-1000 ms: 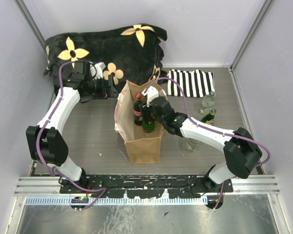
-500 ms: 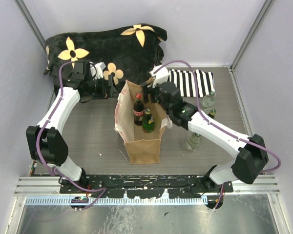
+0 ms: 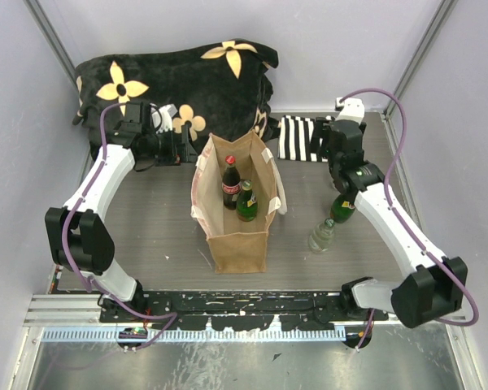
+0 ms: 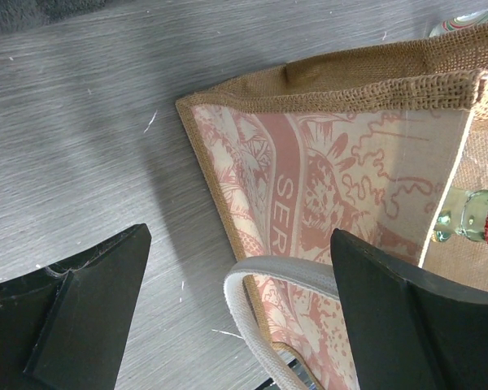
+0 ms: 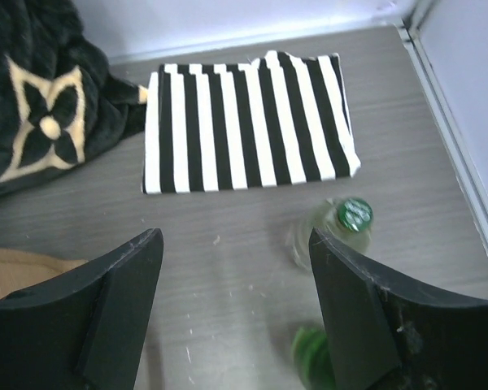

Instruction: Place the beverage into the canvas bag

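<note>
Grey bench [image 3: 146,219] beneath left tool [image 4: 237,236] and right tool [image 5: 234,236]. Black flowered blanket [image 3: 171,73] heaped behind the left tool. Bag [image 3: 240,244] upright between the tools, patterned side just ahead of the left tool, jaws wide apart and gripping nothing. Striped cloth [image 5: 248,122] flat ahead of the right tool, jaws likewise apart and empty. Inside the bag, well left of the right tool, cola bottle [image 3: 230,185] and green bottle [image 3: 246,203] upright. Capped bottle [image 5: 342,227] just below the right tool.
</note>
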You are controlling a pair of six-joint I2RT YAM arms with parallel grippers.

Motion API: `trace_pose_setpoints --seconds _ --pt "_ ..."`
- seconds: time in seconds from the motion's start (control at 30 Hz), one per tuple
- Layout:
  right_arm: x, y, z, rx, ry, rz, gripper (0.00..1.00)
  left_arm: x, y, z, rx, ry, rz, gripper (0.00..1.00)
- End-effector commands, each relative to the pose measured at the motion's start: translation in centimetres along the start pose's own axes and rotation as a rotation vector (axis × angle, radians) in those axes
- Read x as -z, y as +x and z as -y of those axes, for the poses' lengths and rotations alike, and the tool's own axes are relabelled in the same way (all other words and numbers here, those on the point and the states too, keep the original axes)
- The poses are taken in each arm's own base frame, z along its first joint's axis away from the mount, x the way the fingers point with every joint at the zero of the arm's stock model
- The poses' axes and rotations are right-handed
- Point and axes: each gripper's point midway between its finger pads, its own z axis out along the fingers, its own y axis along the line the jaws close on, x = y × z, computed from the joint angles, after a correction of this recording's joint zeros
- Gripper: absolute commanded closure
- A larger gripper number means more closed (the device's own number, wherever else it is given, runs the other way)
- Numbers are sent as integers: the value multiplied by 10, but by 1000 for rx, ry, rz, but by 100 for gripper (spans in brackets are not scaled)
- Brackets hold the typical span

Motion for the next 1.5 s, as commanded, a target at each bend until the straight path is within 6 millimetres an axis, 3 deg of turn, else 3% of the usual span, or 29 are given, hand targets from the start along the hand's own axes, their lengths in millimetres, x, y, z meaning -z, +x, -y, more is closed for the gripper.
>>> trace_pose_setpoints --seconds 0.0,0.27,0.57,0.77,0.93,1.03,1.27,1.47 --pt "31 3 23 -58 62 -10 23 1 -6 9 -15 31 20 1" --pt "60 52 67 -105 228 -131 24 -2 -3 11 -15 39 8 1" --pt "54 90 99 -157 317 -211 23 -4 -4 17 -29 47 8 0" --pt "42 113 107 -168 328 -227 24 -3 -1 16 -34 45 7 0" --pt "35 121 108 -181 327 -192 30 -1 1 16 -35 43 6 0" --pt "34 124 110 -179 326 -167 42 -1 2 16 -36 42 5 0" --pt "40 114 113 -186 321 -107 98 -1 5 15 -30 41 -1 0" --pt "46 79 107 -208 288 -50 99 -2 6 15 -28 43 -4 0"
